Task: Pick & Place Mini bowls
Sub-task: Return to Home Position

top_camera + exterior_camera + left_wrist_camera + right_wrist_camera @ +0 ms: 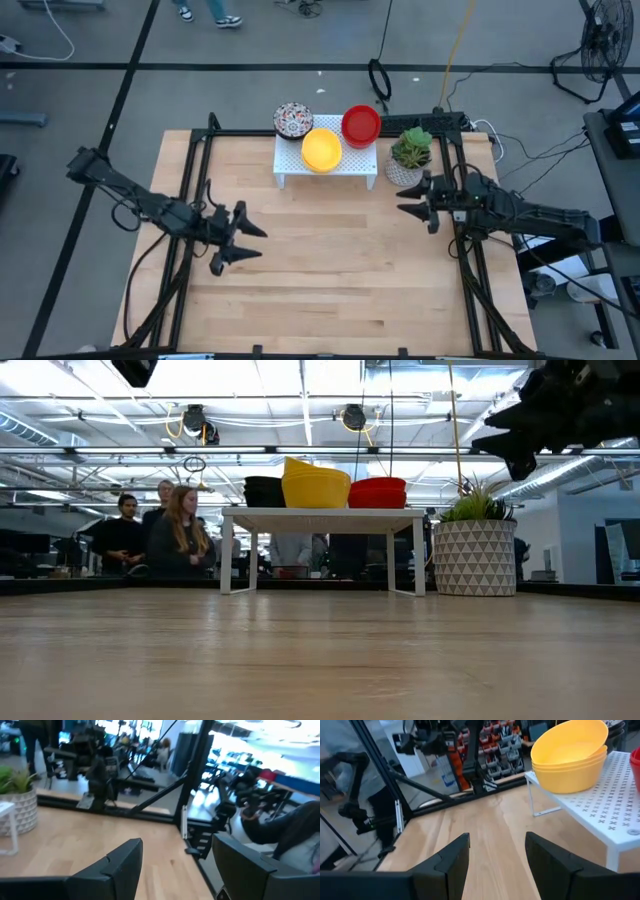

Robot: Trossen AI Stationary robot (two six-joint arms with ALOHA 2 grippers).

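Three stacks of mini bowls on the white perforated shelf point(352, 166) at the back of the table point(330, 285): patterned bowls point(293, 121), yellow bowls point(321, 150), red bowls point(361, 125). Potted plant point(410, 155) just beside the shelf. Left tool point(256, 241): fingers spread, empty, above the table's left half. Right tool point(404, 197): fingers spread, empty, raised near the plant.

A robotics lab: industrial ceiling point(300, 430), parts-bin racks point(495, 742), people point(180, 530) watching.
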